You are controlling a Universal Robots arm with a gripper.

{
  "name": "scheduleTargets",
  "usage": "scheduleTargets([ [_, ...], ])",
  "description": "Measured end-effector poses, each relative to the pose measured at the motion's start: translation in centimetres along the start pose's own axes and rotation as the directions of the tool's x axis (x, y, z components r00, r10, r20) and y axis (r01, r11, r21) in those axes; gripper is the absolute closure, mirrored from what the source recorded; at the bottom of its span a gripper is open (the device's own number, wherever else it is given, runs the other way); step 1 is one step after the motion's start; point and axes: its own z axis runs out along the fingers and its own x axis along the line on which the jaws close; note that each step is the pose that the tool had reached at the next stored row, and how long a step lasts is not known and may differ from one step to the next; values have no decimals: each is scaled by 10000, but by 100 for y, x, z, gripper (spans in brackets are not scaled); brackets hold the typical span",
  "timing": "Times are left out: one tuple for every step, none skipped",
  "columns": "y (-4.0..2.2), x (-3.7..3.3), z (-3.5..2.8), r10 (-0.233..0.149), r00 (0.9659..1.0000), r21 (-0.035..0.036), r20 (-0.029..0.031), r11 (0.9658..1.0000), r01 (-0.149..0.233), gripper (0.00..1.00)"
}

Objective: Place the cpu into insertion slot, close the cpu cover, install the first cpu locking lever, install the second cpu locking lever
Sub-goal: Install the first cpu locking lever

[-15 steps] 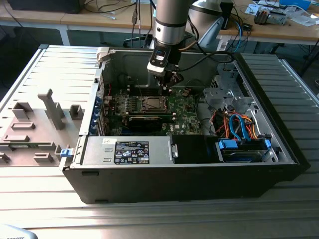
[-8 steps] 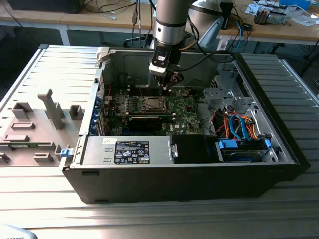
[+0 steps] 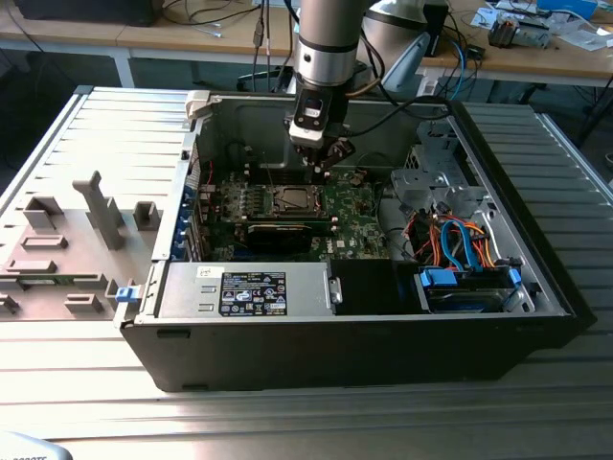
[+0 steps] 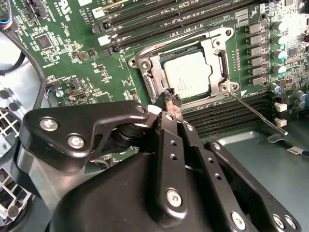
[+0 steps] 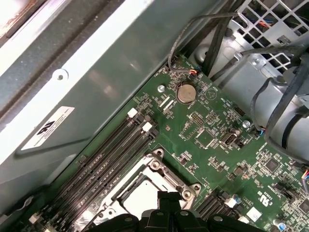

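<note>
The cpu (image 4: pixel 187 72) lies flat in its socket on the green motherboard, grey-silver top up. The cpu cover (image 4: pixel 217 52), a silver frame, lies down around it. A thin metal locking lever (image 4: pixel 253 107) sticks out from one socket corner, slanting across the memory slots. My gripper (image 4: pixel 171 96) hovers just beside the socket's edge with its black fingers pressed together, and I see nothing between them. In the first wrist view the gripper (image 5: pixel 169 195) overlaps the cover (image 5: pixel 164 169) next to the cpu (image 5: pixel 137 195). In the exterior view the gripper (image 3: pixel 321 165) hangs just above the socket (image 3: pixel 293 199).
The open computer case (image 3: pixel 536 287) surrounds the board. A power supply (image 3: pixel 244 292) lies near the front, and a drive cage with blue and orange cables (image 3: pixel 460 244) is at the exterior view's right. Black cables (image 5: pixel 285 111) run beside the board. A grey plastic fixture (image 3: pixel 96 206) stands outside the case.
</note>
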Motion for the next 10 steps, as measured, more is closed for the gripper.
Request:
scheduleTargets([
  [0, 0, 0, -42, 10000, 0, 1, 10000, 42, 89],
  [0, 0, 0, -111, 9999, -2, 2, 9999, 111, 89],
  [0, 0, 0, -168, 9999, -3, 4, 9999, 168, 89],
  [0, 0, 0, -209, 9998, -3, 4, 9998, 209, 89],
  [0, 0, 0, -263, 9997, -4, 6, 9997, 263, 89],
  [0, 0, 0, -339, 9994, -6, 6, 9994, 339, 89],
  [0, 0, 0, -397, 9992, -6, 8, 9992, 397, 89],
  [0, 0, 0, -434, 9991, -7, 9, 9991, 434, 89],
  [0, 0, 0, -478, 9989, -8, 9, 9989, 478, 89],
  [0, 0, 0, -518, 9987, -8, 10, 9987, 518, 89],
])
